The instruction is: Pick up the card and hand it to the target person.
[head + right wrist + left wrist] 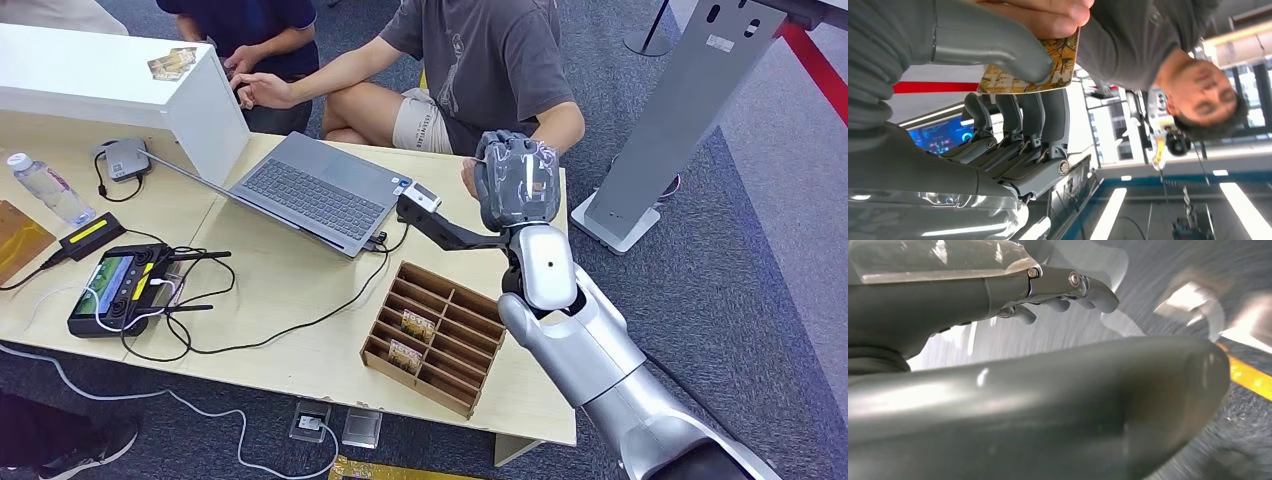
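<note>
Card (1040, 67) orange-brown camo print; hand (998, 125) grey; organiser (440, 335) brown wood; laptop (315, 190) grey.

You have a pale wooden counter (300, 290) in front of you. An open grey laptop (318, 192) sits near its far edge, beside a white box (120, 85) that stands on the counter's far left part. A wooden divided tray (440, 335) lies near the front right corner, with cards in two of its compartments. To the left you see a black handheld controller (120, 287) with its cables (260, 335), a water bottle (50, 190) and a small grey adapter (127, 158).
</note>
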`<control>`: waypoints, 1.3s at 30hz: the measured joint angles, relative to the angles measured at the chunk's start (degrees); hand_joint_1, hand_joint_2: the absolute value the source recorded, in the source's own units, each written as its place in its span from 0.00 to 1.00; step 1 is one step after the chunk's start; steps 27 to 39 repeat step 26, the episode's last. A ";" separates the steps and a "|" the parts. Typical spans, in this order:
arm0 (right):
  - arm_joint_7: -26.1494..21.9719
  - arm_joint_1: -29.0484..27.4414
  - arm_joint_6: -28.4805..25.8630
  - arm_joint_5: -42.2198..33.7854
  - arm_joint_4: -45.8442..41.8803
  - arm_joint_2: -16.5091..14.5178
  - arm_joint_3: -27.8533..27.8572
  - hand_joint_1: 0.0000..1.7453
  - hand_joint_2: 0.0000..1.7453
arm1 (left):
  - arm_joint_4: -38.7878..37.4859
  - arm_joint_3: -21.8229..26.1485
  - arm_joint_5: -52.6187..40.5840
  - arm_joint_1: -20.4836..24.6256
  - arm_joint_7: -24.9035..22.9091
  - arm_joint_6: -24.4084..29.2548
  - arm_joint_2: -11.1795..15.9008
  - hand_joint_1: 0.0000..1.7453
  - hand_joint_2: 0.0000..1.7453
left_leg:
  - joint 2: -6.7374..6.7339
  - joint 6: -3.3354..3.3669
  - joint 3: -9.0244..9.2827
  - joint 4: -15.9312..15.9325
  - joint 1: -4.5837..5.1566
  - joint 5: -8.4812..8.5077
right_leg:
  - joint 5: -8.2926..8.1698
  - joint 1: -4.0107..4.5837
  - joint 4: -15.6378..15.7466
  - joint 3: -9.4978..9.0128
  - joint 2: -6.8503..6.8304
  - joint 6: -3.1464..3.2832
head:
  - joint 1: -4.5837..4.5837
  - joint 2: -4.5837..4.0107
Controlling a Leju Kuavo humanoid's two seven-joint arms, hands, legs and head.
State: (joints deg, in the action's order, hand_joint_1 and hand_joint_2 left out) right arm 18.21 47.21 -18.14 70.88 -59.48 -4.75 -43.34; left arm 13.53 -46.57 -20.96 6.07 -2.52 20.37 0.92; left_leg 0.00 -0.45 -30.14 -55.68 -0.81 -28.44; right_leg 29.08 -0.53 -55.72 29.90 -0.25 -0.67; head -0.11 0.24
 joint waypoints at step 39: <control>-3.79 -0.85 -3.43 -10.84 8.63 -2.24 0.25 0.00 1.00 | -0.43 37.16 -4.15 -1.84 -0.73 -0.35 -1.72 0.00 0.00 | 0.00 -0.01 0.00 -0.01 0.00 0.00 | 0.00 0.00 -0.02 0.04 0.00 0.00 | -0.05 0.00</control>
